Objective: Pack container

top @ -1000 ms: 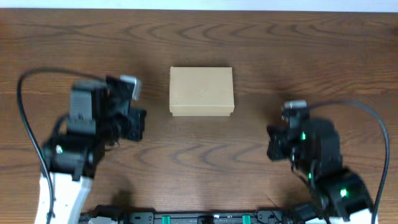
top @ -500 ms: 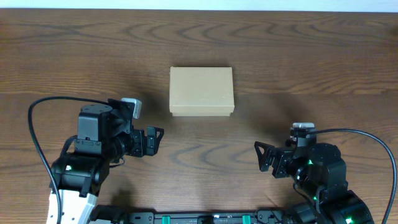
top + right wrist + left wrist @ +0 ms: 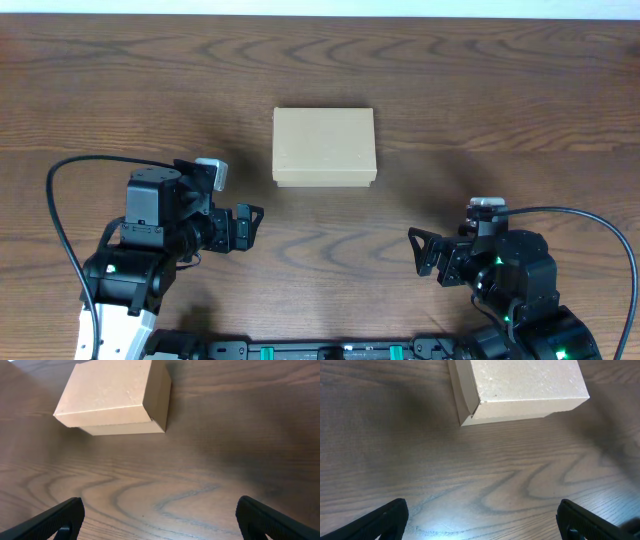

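Tan cardboard box [image 3: 324,146], lid shut, flat near the middle of the wooden table [image 3: 520,90]. Looks light: could skid or swivel over the smooth wood if pushed from one side only, unbraced. Might crease at the flap if pinched hard or levered from a corner. Left jaws spread wide, empty; box ahead and off to their right, well apart. Right jaws likewise parted, gripping nothing; box ahead and to their left, untouched.
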